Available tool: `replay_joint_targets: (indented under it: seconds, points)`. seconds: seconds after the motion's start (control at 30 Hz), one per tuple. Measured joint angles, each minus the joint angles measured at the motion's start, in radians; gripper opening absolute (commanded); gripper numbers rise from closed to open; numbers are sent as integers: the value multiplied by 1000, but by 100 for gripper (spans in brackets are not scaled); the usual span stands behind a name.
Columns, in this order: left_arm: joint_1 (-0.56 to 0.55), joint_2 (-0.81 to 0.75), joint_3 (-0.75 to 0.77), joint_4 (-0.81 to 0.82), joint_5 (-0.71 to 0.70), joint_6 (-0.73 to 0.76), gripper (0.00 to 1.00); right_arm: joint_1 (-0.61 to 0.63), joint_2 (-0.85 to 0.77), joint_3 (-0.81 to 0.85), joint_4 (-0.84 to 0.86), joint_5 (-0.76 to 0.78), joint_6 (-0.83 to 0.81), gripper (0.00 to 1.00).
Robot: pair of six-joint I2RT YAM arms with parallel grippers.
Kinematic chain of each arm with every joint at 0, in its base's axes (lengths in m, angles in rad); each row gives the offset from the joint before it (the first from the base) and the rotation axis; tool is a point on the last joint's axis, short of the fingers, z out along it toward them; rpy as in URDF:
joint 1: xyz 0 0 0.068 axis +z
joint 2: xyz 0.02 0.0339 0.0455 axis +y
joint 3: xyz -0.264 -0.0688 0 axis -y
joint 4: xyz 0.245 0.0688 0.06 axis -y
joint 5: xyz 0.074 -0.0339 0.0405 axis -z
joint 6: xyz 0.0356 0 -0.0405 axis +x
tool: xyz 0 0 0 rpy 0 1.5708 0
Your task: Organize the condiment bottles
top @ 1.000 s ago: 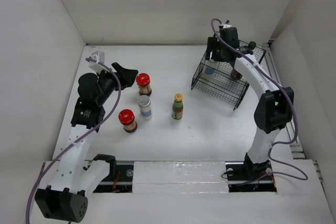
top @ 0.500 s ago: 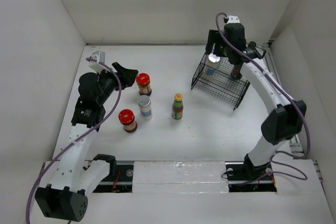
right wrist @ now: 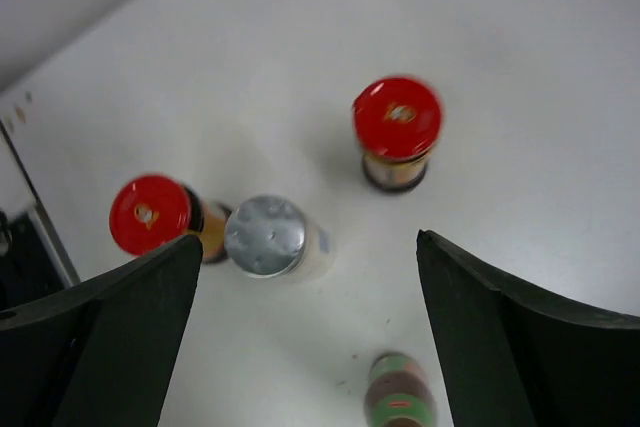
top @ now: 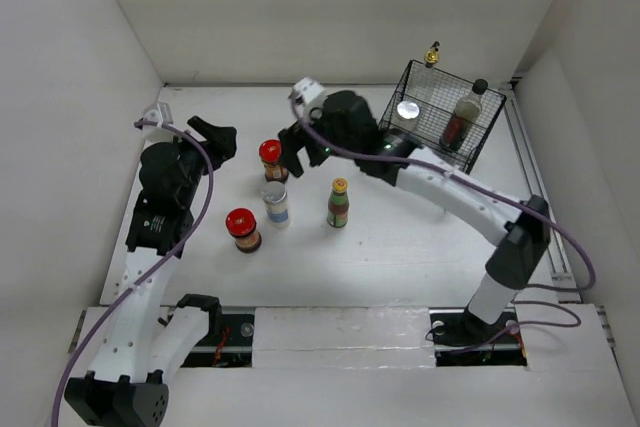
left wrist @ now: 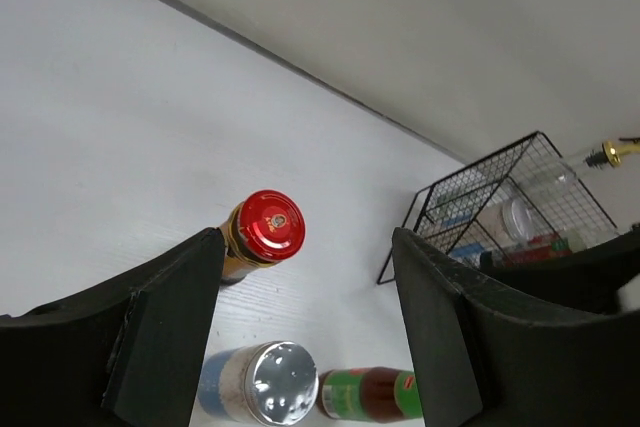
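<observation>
Nearest us on the desk: near red jar (top: pixel 242 228), silver-capped shaker (top: pixel 276 204), green bottle (top: pixel 339 203). The far red jar (top: pixel 272 159) sits between our left hand (top: pixel 215 135) and right hand (top: pixel 303 152), both spread wide and empty. Back in the wire basket (top: pixel 487 132): white jar (top: pixel 407 110), dark bottle (top: pixel 465 112), and a gold-topped bottle (top: pixel 432 52) at its far edge.

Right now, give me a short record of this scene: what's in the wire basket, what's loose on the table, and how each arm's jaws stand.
in black wire basket: silver-capped white jar; black-capped dark bottle
at basket's far corner: gold-topped clear bottle, inside or behind unclear
loose on table: far red-lidded dark jar; near red-lidded dark jar; second silver-capped white jar; yellow-capped green bottle
left jaws: open, empty
right jaws: open, empty, over the loose bottles
</observation>
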Motion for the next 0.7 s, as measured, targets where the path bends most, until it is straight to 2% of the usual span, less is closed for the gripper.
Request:
replay_joint_targets:
  seconds: [0.23,0.6,0.7]
  points:
    - [10,-35,3,-23,-77,-26,65,142,213,64,-152,-34,-79,98]
    - [10,-35,3,-33,-80,-32,65,150,296,137,-216,-17,-98,98]
    - [10,-35,3,-33,-74,-32,65,150,328,153,-216,-10,-97,95]
